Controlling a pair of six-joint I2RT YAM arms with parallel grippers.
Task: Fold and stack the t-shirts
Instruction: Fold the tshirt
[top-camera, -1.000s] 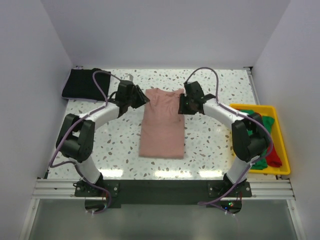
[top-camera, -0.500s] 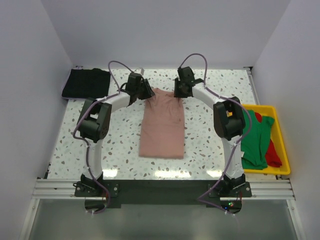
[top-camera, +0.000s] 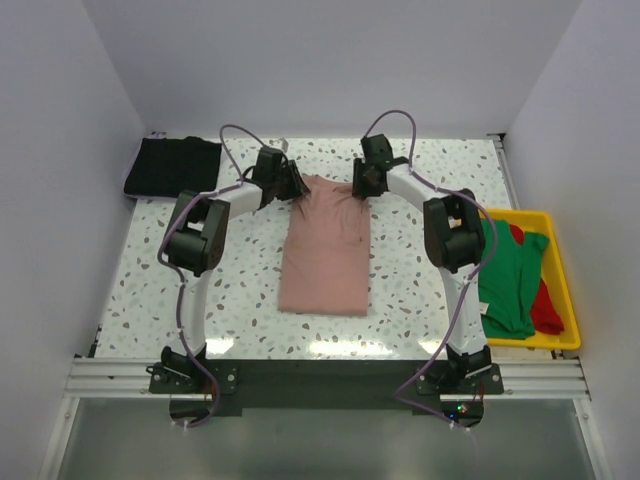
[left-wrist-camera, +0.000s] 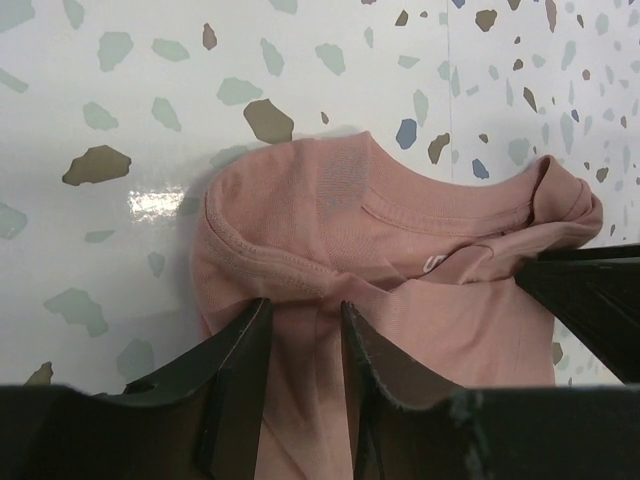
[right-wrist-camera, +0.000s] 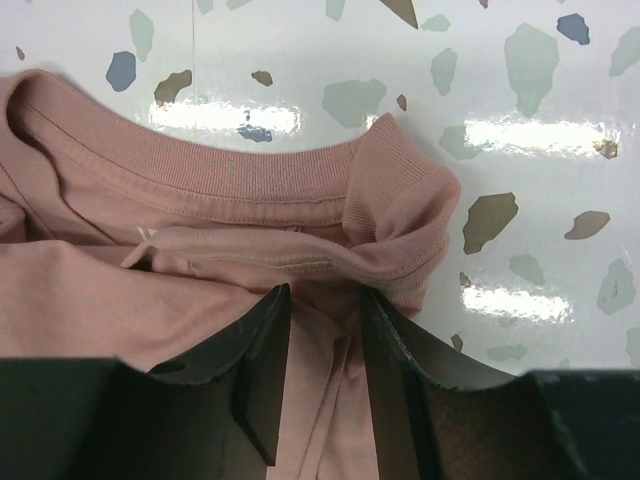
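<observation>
The dusty-pink t-shirt (top-camera: 325, 250) lies in a long folded strip down the middle of the table, collar end at the far side. My left gripper (top-camera: 296, 184) sits on its far left corner. In the left wrist view its fingers (left-wrist-camera: 300, 305) stand open around a ridge of pink cloth (left-wrist-camera: 400, 230) just below the collar. My right gripper (top-camera: 358, 186) is on the far right corner, and in the right wrist view (right-wrist-camera: 325, 292) it is open around a bunched fold beside the collar (right-wrist-camera: 250, 180). A folded black t-shirt (top-camera: 172, 167) lies at the far left.
A yellow bin (top-camera: 562, 343) stands at the right edge, holding a green t-shirt (top-camera: 510, 280) and a red one (top-camera: 548, 312). White walls enclose the terrazzo table (top-camera: 420, 280) at the left, back and right. Both arms arch over the table's far half.
Both arms have stretched toward the back wall, elbows raised, and the grippers have come down at the collar end. The shirt's far edge is still bunched.
</observation>
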